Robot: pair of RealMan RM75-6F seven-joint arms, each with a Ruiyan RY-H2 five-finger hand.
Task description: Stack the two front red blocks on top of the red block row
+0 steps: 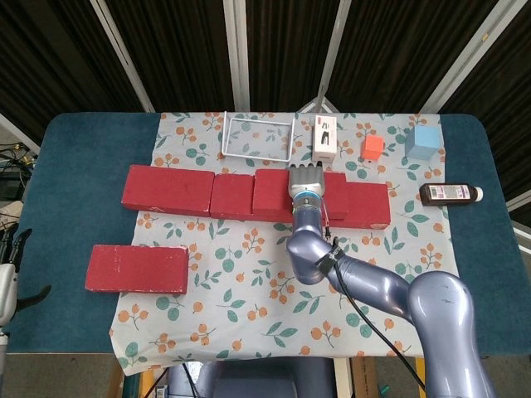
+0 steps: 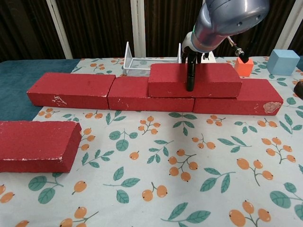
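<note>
Three red blocks form the row across the floral cloth: left (image 1: 168,189), middle (image 1: 231,196) and right (image 1: 365,203). A fourth red block (image 1: 272,192) lies on top of the row, over the joint of the middle and right blocks (image 2: 213,80). My right hand (image 1: 306,178) grips this top block from above, and a dark finger (image 2: 190,75) hangs down its front face. One more red block (image 1: 137,268) lies alone at the front left (image 2: 35,145). My left hand (image 1: 10,278) shows only at the far left edge, off the table, fingers apart and holding nothing.
Behind the row stand a wire rack (image 1: 257,137), a small white box (image 1: 324,138), an orange cube (image 1: 372,148) and a light blue cube (image 1: 424,142). A brown bottle (image 1: 449,193) lies at the right, on the blue table (image 1: 75,166).
</note>
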